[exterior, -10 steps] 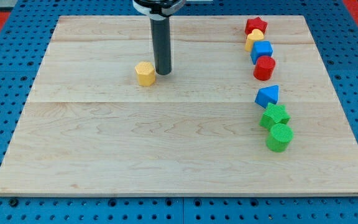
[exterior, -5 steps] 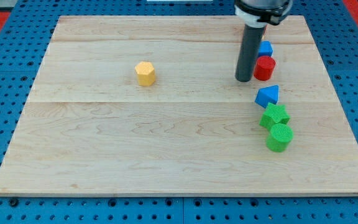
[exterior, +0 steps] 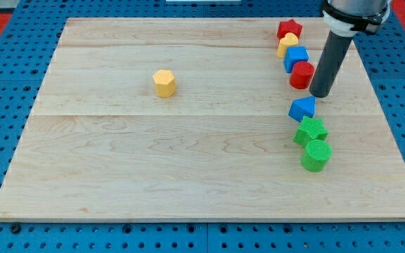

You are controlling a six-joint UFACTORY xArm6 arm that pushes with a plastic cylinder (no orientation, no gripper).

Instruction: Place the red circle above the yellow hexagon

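The red circle (exterior: 301, 75) stands near the view's right in a column of blocks. The yellow hexagon (exterior: 164, 83) sits alone left of the board's centre, towards the view's top. My tip (exterior: 319, 94) rests on the board just right of and slightly below the red circle, close to it, and above the blue triangle (exterior: 302, 108). I cannot tell whether the tip touches the circle.
Above the red circle lie a blue cube (exterior: 297, 57), a yellow block (exterior: 287, 45) and a red star (exterior: 290, 30). Below the blue triangle lie a green star (exterior: 311, 131) and a green cylinder (exterior: 316, 155). The wooden board (exterior: 118, 176) sits on a blue pegboard.
My tip moved from beside the yellow hexagon across the board to the right, passed the left side of the red circle, and now stands at its right. Only the red circle has visibly moved, slightly to the right and up.
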